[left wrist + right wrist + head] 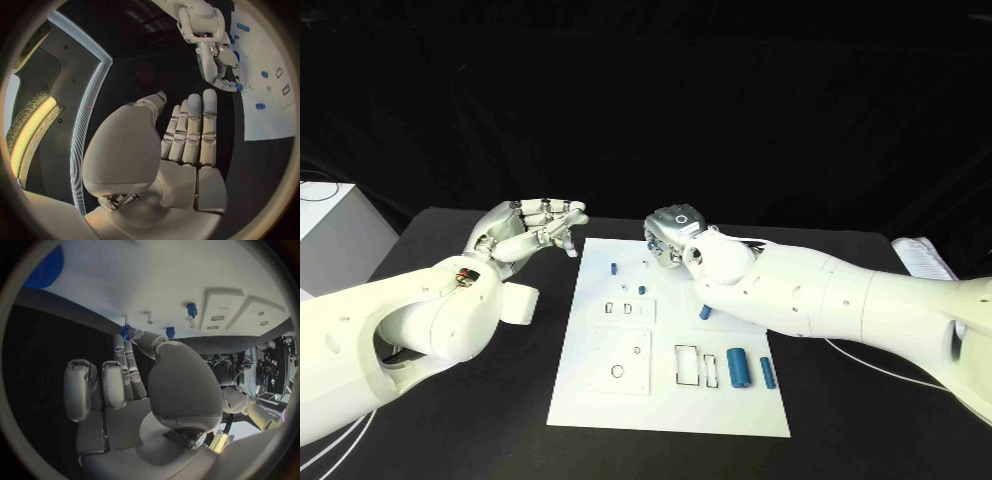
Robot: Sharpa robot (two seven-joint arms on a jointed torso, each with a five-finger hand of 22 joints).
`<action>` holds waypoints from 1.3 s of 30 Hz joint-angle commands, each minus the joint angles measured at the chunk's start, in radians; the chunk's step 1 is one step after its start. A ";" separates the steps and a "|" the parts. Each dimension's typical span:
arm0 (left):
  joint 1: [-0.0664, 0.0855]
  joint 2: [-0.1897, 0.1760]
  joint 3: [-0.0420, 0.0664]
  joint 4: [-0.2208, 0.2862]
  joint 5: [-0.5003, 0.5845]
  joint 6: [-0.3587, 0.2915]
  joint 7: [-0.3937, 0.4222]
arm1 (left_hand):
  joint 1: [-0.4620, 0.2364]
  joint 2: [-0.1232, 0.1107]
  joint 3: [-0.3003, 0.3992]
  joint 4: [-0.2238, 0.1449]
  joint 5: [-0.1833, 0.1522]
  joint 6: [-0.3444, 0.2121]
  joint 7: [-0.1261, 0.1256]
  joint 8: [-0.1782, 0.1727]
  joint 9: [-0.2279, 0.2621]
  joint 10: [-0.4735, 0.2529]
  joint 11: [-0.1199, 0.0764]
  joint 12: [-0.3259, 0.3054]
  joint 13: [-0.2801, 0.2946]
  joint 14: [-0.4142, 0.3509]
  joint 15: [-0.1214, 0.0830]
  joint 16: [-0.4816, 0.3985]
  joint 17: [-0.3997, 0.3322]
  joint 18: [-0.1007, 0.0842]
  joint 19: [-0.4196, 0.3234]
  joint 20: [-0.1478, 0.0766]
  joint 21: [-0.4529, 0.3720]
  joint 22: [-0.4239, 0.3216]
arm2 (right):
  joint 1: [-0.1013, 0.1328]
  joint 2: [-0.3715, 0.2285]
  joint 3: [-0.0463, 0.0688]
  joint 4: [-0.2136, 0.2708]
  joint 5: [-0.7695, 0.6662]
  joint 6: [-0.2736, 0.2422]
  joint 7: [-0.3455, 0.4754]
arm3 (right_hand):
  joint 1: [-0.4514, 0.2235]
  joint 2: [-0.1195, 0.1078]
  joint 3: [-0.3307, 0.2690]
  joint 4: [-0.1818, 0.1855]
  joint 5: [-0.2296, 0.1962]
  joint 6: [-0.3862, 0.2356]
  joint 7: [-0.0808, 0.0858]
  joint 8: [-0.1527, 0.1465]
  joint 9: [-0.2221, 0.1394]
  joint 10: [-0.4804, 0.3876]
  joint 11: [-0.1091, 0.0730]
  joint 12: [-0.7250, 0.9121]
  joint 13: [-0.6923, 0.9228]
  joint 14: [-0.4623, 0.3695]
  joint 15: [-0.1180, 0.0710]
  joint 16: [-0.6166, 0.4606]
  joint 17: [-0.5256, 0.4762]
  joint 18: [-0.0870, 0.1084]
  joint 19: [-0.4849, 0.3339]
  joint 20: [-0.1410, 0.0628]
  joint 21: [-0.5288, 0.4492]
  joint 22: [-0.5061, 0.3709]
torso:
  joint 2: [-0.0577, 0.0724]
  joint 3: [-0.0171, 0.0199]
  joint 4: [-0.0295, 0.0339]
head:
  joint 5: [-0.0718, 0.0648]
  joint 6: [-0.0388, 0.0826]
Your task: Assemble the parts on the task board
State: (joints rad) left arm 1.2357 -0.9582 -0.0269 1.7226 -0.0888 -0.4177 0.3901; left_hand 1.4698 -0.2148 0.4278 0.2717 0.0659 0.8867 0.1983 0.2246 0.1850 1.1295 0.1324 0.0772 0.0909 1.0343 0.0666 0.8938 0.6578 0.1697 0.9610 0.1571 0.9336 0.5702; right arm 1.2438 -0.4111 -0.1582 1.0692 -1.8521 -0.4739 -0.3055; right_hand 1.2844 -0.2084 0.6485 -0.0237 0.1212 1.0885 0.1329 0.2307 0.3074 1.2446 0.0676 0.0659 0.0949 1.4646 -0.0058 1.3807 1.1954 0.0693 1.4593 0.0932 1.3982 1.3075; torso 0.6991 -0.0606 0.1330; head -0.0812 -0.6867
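The black table [459, 400] is carrying the white board [668, 400], which is lying lengthwise from 12 to 6 o'clock in the head view. Raised blocks with slots are sitting at the board's centre and lower half.

The right arm is reaching in from 3 o'clock, and the right hand [678, 236] is hovering over the board's far edge at about 12 o'clock. In the right wrist view, two fingertips [125, 335] and the thumb are pinching a small blue part [125, 330] at its end; the other fingers are lying curled and apart from it.

The left hand [531, 232] is hanging just off the board's far left corner, at about 10 o'clock. Its fingers [194, 130] are lying part-curled and close together, holding nothing.

Loose blue parts are waiting on the board: two larger cylinders [737, 368] at 5 o'clock, their long axes running 12 to 6, and small pegs [616, 268] standing near the far edge.

Judgement: the right hand is the nearer one for the coming insertion. The seats are lying toward 6 o'clock from its fingertips, on the board below the hand. Whether the held part's long axis is pointing down at the board cannot be told.
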 commanded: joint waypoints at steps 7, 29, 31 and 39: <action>0.002 0.004 0.001 -0.001 -0.001 0.011 0.004 | -0.010 0.002 0.004 0.002 -0.005 0.001 0.003 -0.001 0.002 0.004 0.002 0.000 0.001 0.004 -0.003 0.005 0.001 0.014 -0.006 0.002 0.007 0.001 | -0.001 0.005 0.000 -0.006 0.006 0.028 0.006 | -0.011 0.000 0.002 0.005 0.004 0.004 -0.002 0.003 0.002 0.009 0.001 0.001 0.000 0.037 -0.007 0.003 -0.002 -0.018 0.016 -0.003 0.003 0.021 | 0.001 -0.0024 0.0003 | 0.000 0.004; 0.003 0.008 0.001 -0.004 -0.001 0.009 0.003 | -0.010 0.002 0.005 0.002 -0.005 0.000 0.003 -0.002 0.002 0.003 0.002 -0.001 0.001 0.004 -0.003 0.005 0.001 0.014 -0.007 0.002 0.009 0.002 | -0.001 0.019 -0.001 -0.029 0.022 0.045 0.018 | -0.012 0.000 0.003 0.006 0.004 0.004 -0.002 0.003 0.003 0.009 0.000 0.000 0.000 0.037 -0.007 0.001 -0.005 -0.018 0.016 -0.004 0.004 0.023 | 0.002 -0.0058 0.0031 | 0.000 0.002; 0.003 0.008 0.001 -0.005 -0.001 0.009 0.003 | -0.010 0.002 0.005 0.002 -0.005 0.000 0.003 -0.002 0.002 0.003 0.002 -0.001 0.001 0.004 -0.003 0.005 0.001 0.014 -0.007 0.002 0.009 0.002 | -0.001 0.020 -0.002 -0.029 0.024 0.047 0.020 | -0.012 0.000 0.003 0.006 0.004 0.004 -0.002 0.003 0.003 0.009 0.000 0.000 0.000 0.037 -0.007 0.001 -0.005 -0.018 0.016 -0.004 0.004 0.023 | 0.003 -0.0060 0.0031 | 0.001 0.000; 0.003 0.011 0.001 -0.008 -0.001 0.008 0.002 | -0.010 0.002 0.005 0.002 -0.005 0.000 0.003 -0.002 0.002 0.003 0.002 -0.001 0.001 0.004 -0.003 0.005 0.001 0.014 -0.007 0.002 0.009 0.002 | -0.001 0.023 -0.002 -0.034 0.030 0.049 0.022 | -0.016 -0.001 0.002 0.007 0.004 0.002 -0.002 0.003 0.004 0.009 0.001 0.000 0.000 0.037 -0.007 0.002 -0.004 -0.018 0.015 -0.004 0.003 0.022 | 0.004 -0.0078 0.0030 | -0.001 -0.002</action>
State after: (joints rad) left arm 1.2362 -0.9499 -0.0270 1.7139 -0.0890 -0.4182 0.3868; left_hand 1.4698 -0.2148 0.4278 0.2717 0.0659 0.8867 0.1984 0.2246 0.1859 1.1295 0.1324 0.0772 0.0906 1.0343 0.0666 0.8937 0.6578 0.1697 0.9611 0.1571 0.9384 0.5714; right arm 1.2429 -0.3901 -0.1597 1.0371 -1.8227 -0.4403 -0.2951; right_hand 1.2804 -0.2120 0.6513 -0.0209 0.1212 1.0874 0.1335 0.2295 0.3117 1.2445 0.0677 0.0659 0.0945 1.4646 -0.0058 1.3806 1.1912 0.0694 1.4628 0.0896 1.3981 1.3080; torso 0.7021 -0.0672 0.1358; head -0.0809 -0.6895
